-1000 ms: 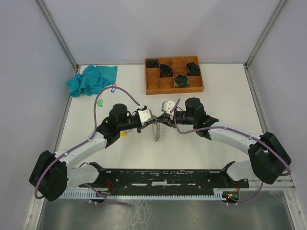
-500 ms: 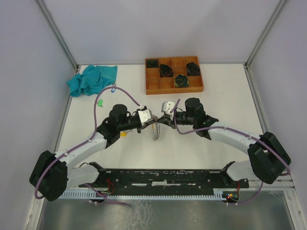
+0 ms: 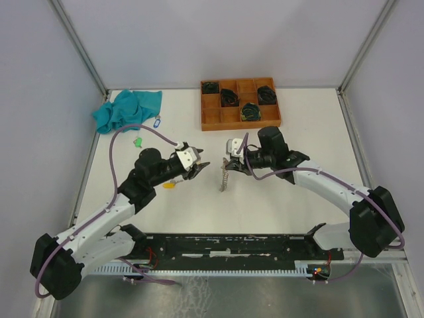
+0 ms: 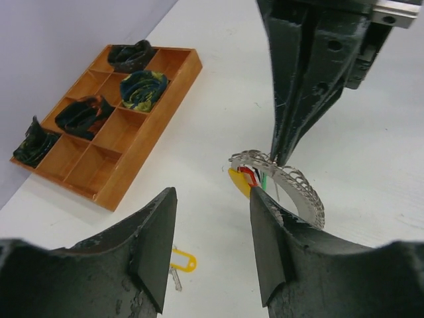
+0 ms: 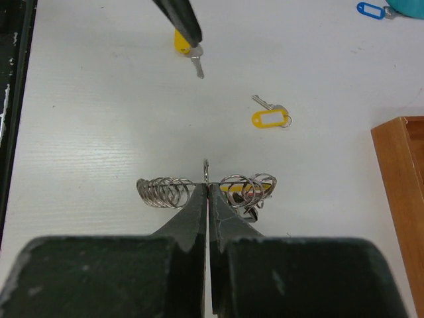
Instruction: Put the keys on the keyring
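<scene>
Our right end effector [image 5: 207, 187] pinches the silver coiled wire keyring [image 5: 161, 193]; our left end effector [image 4: 212, 199] stands half-wide, empty.

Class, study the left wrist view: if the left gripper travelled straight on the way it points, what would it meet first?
Probably the coiled keyring, pinched by the right gripper just ahead; depth is hard to judge.

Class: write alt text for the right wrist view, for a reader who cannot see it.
The right tool, shut, pinches a coiled metal keyring over a white table. Beyond lies a loose yellow-tagged key; a wooden tray edges in at right.
</scene>
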`<state>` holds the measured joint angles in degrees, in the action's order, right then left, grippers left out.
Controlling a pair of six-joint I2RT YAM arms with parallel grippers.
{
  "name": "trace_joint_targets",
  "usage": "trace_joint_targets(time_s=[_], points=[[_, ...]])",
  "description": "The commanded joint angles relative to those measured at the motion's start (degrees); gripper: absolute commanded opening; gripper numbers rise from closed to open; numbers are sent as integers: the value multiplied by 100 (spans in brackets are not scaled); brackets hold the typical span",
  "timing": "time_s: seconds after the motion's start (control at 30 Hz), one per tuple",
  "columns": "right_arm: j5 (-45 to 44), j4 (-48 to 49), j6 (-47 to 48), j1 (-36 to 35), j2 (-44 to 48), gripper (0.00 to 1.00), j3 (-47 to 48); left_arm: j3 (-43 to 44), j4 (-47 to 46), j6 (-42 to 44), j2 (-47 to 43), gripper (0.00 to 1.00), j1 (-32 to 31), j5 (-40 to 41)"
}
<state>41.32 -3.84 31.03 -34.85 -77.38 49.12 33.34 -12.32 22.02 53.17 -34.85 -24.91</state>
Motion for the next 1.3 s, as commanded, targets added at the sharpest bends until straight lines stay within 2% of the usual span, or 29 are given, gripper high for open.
trace_joint_targets(time_s=[0.0,0.2,0.53,0.67,0.8,1.13,1.27], points=[[408,-725,715,-4,239,2,504,296,132,-617,-156,57,-24,609],[382,-1050,940,-11,335,1,634,335,391,-927,-69,60,-21,836],[604,-684,1257,-5,423,1,410,217,107,-689,409,58,-23,-620],[662,-564,1612,-13,495,1,236,273,208,-480,569,58,-25,-658],[875,-635,2436,-13,469,1,97,257,318,-409,585,58,-23,-654],[318,-211,2810,-60,660,1,-206,368,949,-883,276,57,-25,638],[112,-172,2900,-84,717,1,-301,440,1064,-1354,403,58,-25,1437]])
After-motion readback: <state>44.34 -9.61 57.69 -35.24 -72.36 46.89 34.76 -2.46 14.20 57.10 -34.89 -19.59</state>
